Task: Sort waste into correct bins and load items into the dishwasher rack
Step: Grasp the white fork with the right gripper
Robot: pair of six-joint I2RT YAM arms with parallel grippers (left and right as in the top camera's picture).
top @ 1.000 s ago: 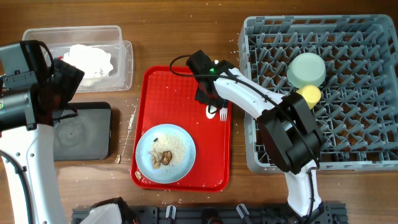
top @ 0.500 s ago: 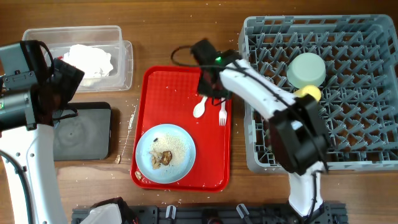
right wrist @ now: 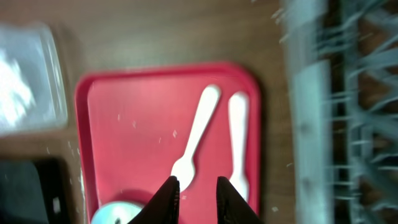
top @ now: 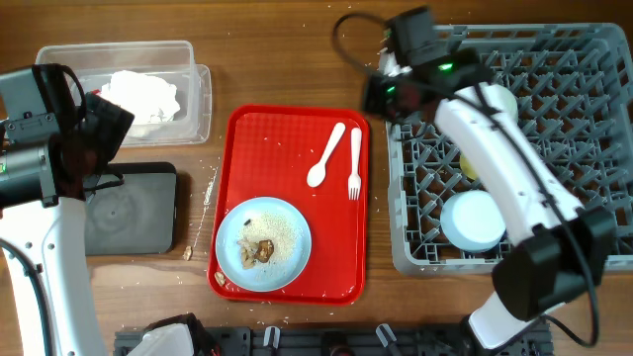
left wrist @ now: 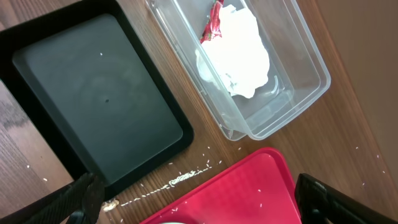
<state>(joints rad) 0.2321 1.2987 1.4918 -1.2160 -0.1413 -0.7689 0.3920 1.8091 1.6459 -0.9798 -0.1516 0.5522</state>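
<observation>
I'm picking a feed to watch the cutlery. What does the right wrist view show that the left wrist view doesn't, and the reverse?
Only the right wrist view: the white spoon and fork, side by side on the red tray, plus the grey rack, blurred. Only the left wrist view: the red-and-white wrapper against the napkins in the clear tub. Both: red tray, clear tub, black tray, wooden table.
</observation>
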